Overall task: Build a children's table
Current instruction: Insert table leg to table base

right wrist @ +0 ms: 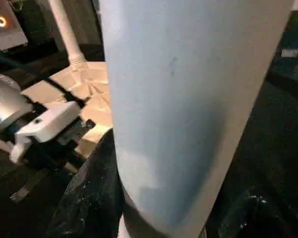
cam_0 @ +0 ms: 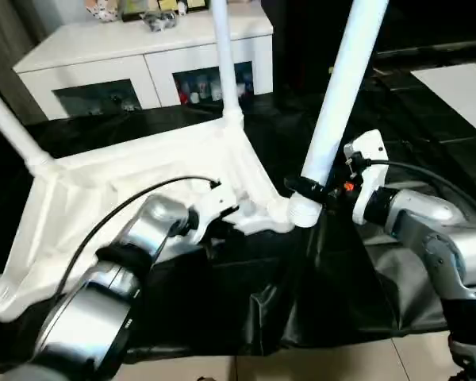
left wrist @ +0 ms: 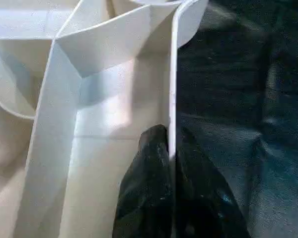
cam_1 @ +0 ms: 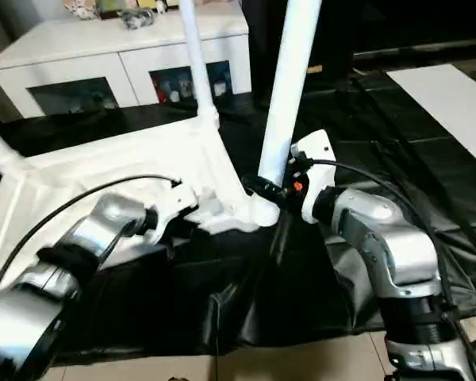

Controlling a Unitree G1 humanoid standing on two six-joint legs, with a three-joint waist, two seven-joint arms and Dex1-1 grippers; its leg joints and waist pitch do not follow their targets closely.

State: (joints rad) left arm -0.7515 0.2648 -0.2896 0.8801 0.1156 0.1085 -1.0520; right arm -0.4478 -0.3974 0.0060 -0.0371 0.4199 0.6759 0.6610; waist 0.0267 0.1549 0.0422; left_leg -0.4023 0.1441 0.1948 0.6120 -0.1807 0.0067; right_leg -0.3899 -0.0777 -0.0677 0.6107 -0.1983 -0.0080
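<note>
White tabletop (cam_0: 135, 178) lies upside down, ribs up, on black sheet (cam_0: 333, 294) w/ white cabinet (cam_0: 143, 55) behind. Legs stand upright in its corner sockets; far one (cam_0: 224, 55) by the cabinet. Near-right corner leg (cam_0: 341, 95) is clamped low, just above its socket, by right tool (cam_0: 308, 189). Left tool (left wrist: 171, 148) pinches the tabletop's thin edge wall near that corner.
</note>
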